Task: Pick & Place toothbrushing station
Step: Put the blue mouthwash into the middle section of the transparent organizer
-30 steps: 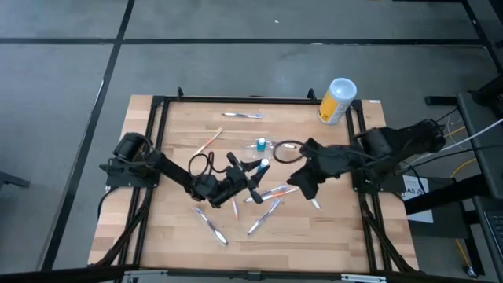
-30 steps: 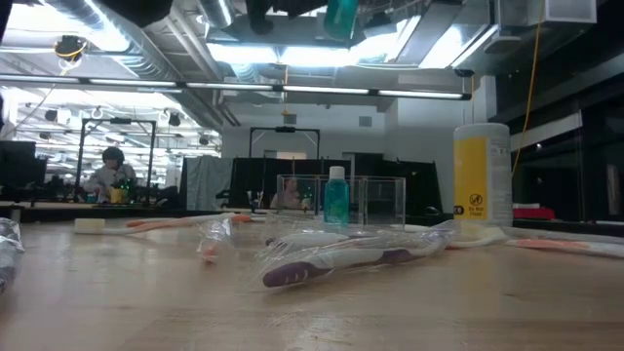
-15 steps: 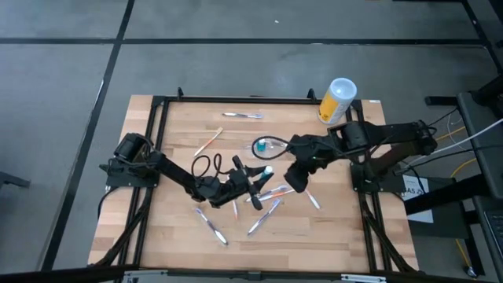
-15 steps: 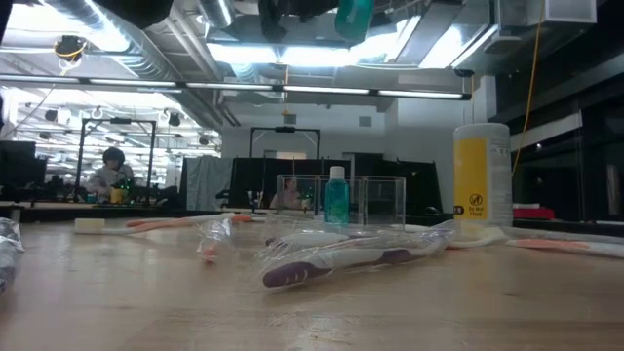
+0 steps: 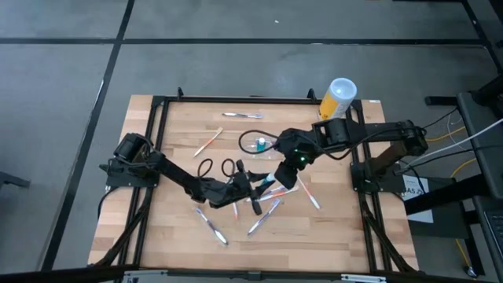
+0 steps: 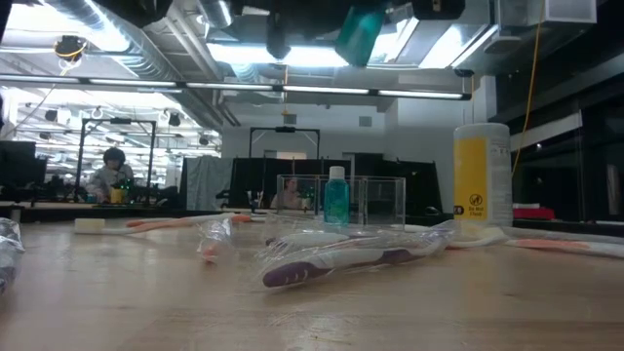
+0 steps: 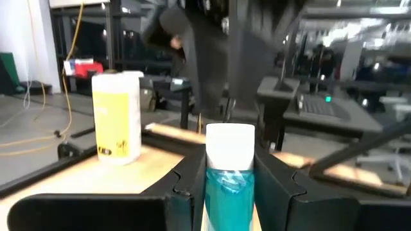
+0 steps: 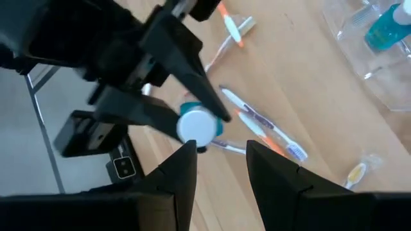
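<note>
Table centre: right end effector point(image 5: 292, 167) prob. moved nearer bottle point(image 7: 229, 168).

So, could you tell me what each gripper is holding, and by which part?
The left gripper clamps a small teal bottle with a white cap by its body. The right gripper is open, holding nothing.

You are working on a pale, matt wooden table top point(image 5: 169, 208) with visible plank grain, framed by dull black metal rails point(image 5: 236, 100). The clear plastic toothbrushing station point(image 6: 369, 200) looks glossy and see-through — so does the crinkled wrapping on the purple-handled toothbrush point(image 6: 336, 261). The yellow cylinder canister with a white lid point(image 6: 482, 175) looks like smooth plastic, and the left gripper point(image 7: 230, 176) holds a glossy teal bottle with a white cap point(image 7: 229, 172) — its dark fingers matt.
</note>
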{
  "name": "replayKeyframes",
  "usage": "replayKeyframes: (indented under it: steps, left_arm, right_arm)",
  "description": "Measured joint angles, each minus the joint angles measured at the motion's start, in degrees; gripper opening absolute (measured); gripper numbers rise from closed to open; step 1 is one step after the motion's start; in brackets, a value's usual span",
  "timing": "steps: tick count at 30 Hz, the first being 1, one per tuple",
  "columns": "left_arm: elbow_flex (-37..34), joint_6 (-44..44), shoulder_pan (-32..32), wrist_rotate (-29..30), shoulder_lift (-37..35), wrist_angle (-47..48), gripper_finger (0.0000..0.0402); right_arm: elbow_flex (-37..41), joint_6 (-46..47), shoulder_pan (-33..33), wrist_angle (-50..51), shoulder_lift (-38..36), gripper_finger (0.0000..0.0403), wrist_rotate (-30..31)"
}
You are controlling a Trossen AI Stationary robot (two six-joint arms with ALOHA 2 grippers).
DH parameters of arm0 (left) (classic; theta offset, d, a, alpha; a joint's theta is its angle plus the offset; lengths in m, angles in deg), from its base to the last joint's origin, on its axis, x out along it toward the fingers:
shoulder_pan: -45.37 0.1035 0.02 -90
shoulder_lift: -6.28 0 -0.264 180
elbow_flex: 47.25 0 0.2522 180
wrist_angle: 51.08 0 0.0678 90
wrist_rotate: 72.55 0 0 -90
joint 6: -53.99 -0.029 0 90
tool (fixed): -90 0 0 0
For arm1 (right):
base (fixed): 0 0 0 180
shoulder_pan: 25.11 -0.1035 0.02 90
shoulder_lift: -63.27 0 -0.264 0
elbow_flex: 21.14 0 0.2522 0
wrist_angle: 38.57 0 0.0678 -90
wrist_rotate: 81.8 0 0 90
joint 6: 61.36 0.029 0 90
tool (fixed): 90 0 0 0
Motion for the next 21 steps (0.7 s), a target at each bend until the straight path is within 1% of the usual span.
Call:
replayKeyframes:
  steps: [4,9,13,21]
  left_arm:
    - [0.0,1.0,0.3,-0.2,0.0,1.0,0.0090]
    - [0.0,1.1,1.3,-1.8,0.0,1.2,0.0090]
    - [-0.1,1.1,1.4,-1.8,0.2,1.5,0.0090]
    - [-0.1,4.5,0.9,-1.2,0.1,3.7,0.0090]
  right_arm:
    - [0.0,0.5,0.5,-0.2,0.5,0.0137,-1.2]
    - [0.0,-0.1,0.6,-1.3,3.3,0.0137,-3.3]
    - [0.0,-0.5,0.5,-1.0,5.1,0.0137,-4.3]
    - [0.0,-0.5,0.7,-1.5,5.4,0.0137,-3.4]
